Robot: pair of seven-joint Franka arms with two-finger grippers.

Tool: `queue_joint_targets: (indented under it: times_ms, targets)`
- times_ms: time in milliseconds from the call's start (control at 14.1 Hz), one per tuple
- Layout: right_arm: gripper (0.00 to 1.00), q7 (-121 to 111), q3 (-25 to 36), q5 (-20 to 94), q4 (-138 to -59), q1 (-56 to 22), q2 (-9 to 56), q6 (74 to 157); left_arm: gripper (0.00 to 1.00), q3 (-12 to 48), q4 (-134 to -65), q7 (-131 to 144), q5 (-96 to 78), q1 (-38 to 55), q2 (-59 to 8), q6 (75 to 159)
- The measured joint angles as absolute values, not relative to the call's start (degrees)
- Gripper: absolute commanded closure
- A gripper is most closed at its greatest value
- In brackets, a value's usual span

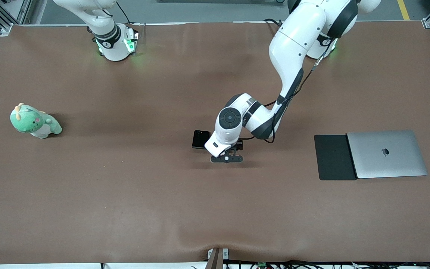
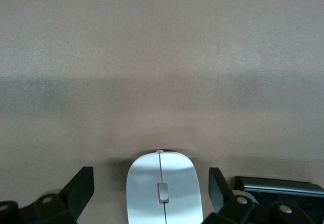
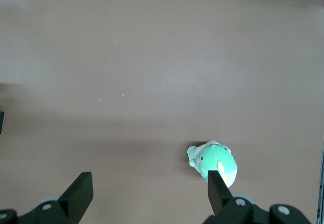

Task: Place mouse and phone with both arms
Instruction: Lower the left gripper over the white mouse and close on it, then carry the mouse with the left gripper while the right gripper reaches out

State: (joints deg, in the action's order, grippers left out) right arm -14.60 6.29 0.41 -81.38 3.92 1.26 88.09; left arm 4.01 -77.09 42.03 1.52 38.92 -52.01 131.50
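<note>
At frame centre, left gripper (image 2: 151,189) fingers stand wide open astride the mouse (image 2: 163,188); right gripper (image 3: 150,193) waits, fingers open, empty.

A brown mat covers the table (image 1: 125,201). On it lie a black phone (image 1: 200,139) near the middle, a white mouse (image 2: 162,191) just beside it, a green plush toy (image 1: 35,121) toward the right arm's end, and a black pad (image 1: 333,157) touching, it seems, a closed silver laptop (image 1: 386,154).

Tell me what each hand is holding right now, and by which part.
Nothing is held. The left hand is open, its fingers apart on either side of the mouse. The right hand is open over bare table.
</note>
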Motion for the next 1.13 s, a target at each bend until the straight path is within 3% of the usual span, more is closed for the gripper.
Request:
queue_joint_targets:
  times_ms: [921, 1062, 1133]
  targets:
    - [0.00, -14.6, 6.6, 0.4, -81.4, 4.3, 1.3, 88.1, 0.00, 4.0, -78.5, 45.8, 1.5, 41.0, -52.4, 131.4]
    - [0.00, -14.6, 6.6, 0.4, -81.4, 4.5, 1.3, 88.1, 0.34, 4.1, -79.2, 45.9, 1.5, 41.1, -52.4, 131.4]
    - [0.00, -14.6, 6.6, 0.4, -81.4, 4.8, 1.3, 88.1, 0.46, 4.1, -79.4, 46.2, 1.5, 41.1, -52.1, 131.2]
